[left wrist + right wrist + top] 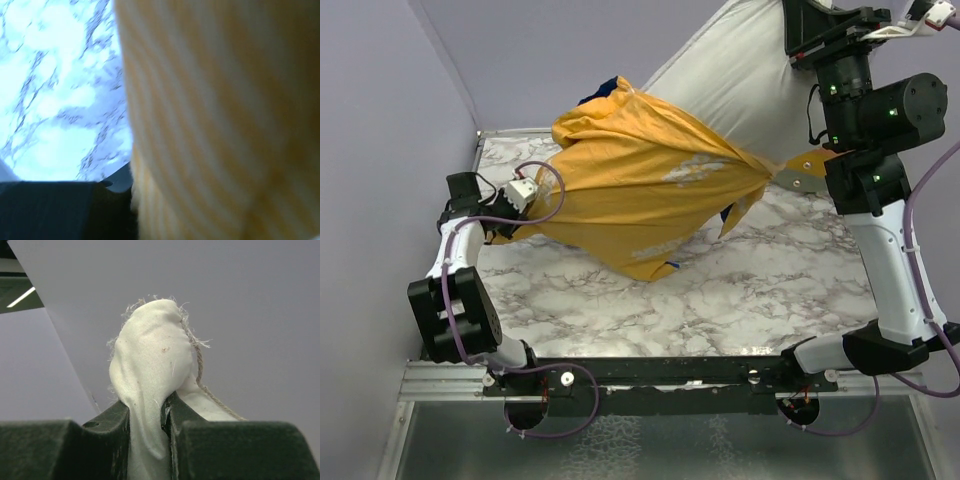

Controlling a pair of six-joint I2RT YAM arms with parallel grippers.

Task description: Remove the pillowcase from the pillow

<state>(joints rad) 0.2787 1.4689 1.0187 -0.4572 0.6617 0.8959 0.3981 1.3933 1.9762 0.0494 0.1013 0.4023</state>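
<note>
The white pillow (730,80) hangs in the air at the upper right. My right gripper (798,28) is shut on its top corner; the right wrist view shows the white corner (150,350) pinched between the jaws of the gripper (147,415). The pillowcase (640,180), yellow-orange side out with a bit of blue at the top, covers the pillow's lower end and stretches left. My left gripper (510,225) holds its left edge just above the table. In the left wrist view, blurred yellow fabric (225,125) fills the frame beside one dark finger (60,210).
The marble table (750,290) lies under the hanging fabric. Purple walls close in at the left and back. An orange-and-grey object (808,172) sits next to the right arm's upper link. The metal rail with the arm bases (650,375) runs along the near edge.
</note>
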